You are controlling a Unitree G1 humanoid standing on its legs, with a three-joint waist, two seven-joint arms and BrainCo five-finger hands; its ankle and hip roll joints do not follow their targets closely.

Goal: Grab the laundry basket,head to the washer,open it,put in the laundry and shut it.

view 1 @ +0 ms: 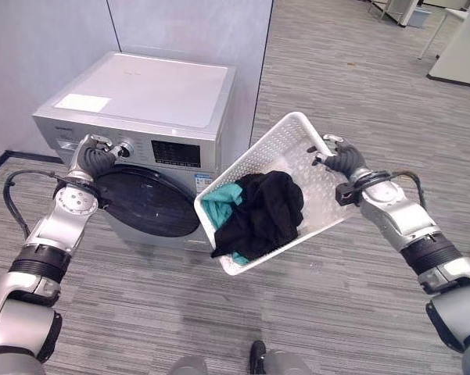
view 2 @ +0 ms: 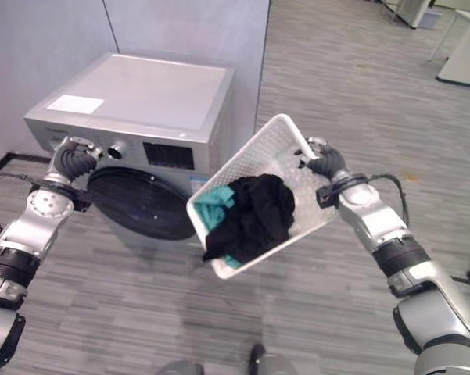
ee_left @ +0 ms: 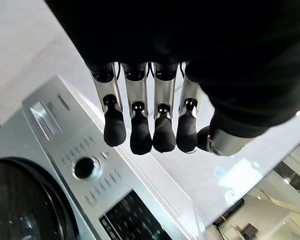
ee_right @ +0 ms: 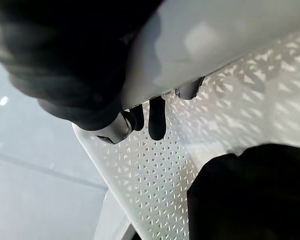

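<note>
Right hand (view 1: 340,162) up at centre right of the head view, fingers curled over the rim of the white laundry basket (view 1: 285,141), thumb clamped on the other side; in the right wrist view dark fingertips (ee_right: 156,120) hooked over the perforated wall. Basket carried by that one hand alone, tipped steeply, low corner hanging toward the lower centre of the frame, high corner up by the hand. Inside, a heap of black clothing (view 1: 262,212) slumped against the low side, a teal garment (view 1: 223,205) peeking out just beside it on the left, a dark fold trailing over the bottom rim.

Left hand (view 1: 96,158) at centre left, raised against the front panel of the silver washer (view 1: 152,90), just beside the round control dial (view 1: 126,149). From the left wrist view, fingers (ee_left: 140,132) curled shut and side by side, gripping nothing, tips hovering above the panel.

Round dark washer door (view 1: 145,205) below that hand, closed flush with the front. Basket's low corner just right of the door, in front of the washer's right edge. Grey striped floor (view 1: 336,70) all round.
</note>
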